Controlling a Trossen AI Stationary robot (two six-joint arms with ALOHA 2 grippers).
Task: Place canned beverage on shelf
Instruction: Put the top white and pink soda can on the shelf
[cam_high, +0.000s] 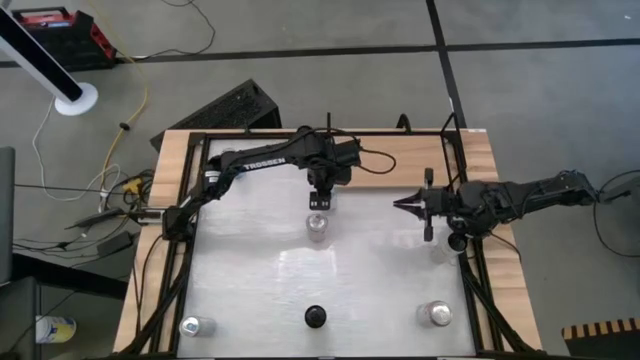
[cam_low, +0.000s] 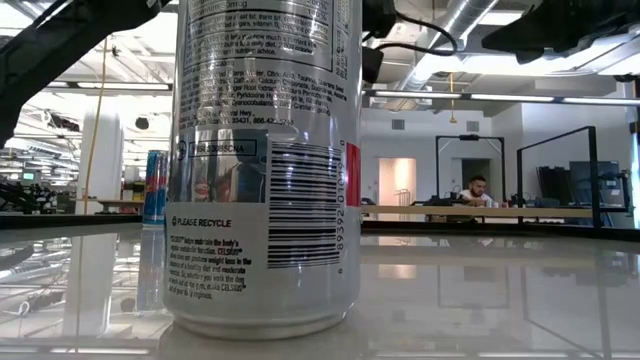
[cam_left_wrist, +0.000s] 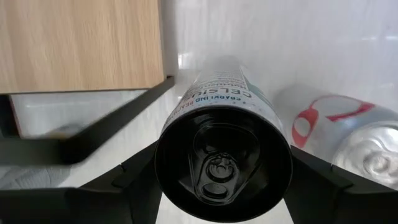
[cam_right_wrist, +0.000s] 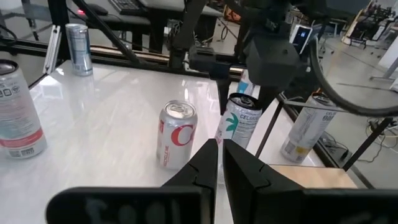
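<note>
Black-topped can (cam_left_wrist: 224, 158) between left gripper (cam_left_wrist: 222, 186) fingers, above white tabletop (cam_high: 370, 280).

On the grey floor a black speaker-like box lies at 11 o'clock from the white table (cam_high: 380, 290). Further out, at 10 o'clock, are a red box (cam_high: 60, 35) and a round white base (cam_high: 76, 98) with a pole. A small black round object (cam_high: 316, 317) sits on the table at 6 o'clock. In the room behind, a person (cam_low: 478, 190) sits at a long desk.

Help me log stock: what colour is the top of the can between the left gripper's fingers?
Black lid on the white Celsius can, best seen in the left wrist view.
</note>
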